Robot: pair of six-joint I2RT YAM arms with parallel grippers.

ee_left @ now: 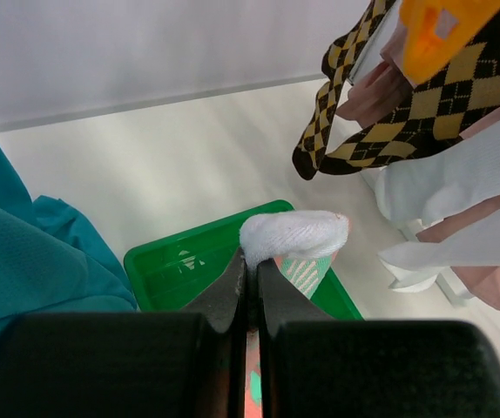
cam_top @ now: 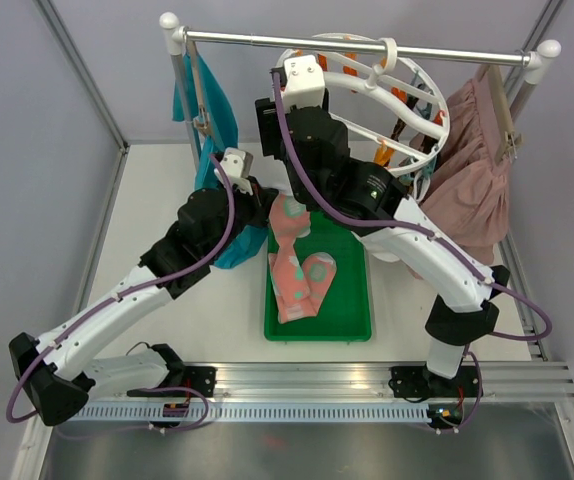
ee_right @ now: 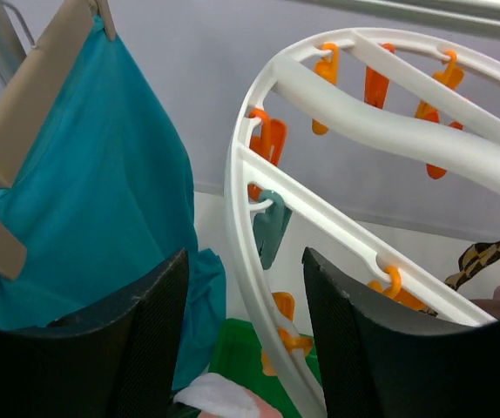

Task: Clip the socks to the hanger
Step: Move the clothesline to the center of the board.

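My left gripper (ee_left: pixel 252 261) is shut on a pink sock (ee_left: pixel 293 233) with a white toe and mint patches, held up over the green tray (ee_left: pixel 158 261). From above, that sock (cam_top: pixel 287 225) hangs down to the tray (cam_top: pixel 319 335), where another pink sock (cam_top: pixel 307 285) lies. My right gripper (ee_right: pixel 243 257) is open and raised at the white ring hanger (ee_right: pixel 363 131), with the ring's rim between its fingers and a teal clip (ee_right: pixel 270 226) just beyond. An argyle sock (ee_left: pixel 389 122) and a white sock (ee_left: pixel 459 174) hang clipped at the right.
The hanger (cam_top: pixel 367 75) hangs from a steel rail (cam_top: pixel 357 45). A teal garment (cam_top: pixel 212 110) hangs to its left and a dusty-pink skirt (cam_top: pixel 477 170) to its right. Orange clips (ee_right: pixel 276 144) dangle from the crossbars.
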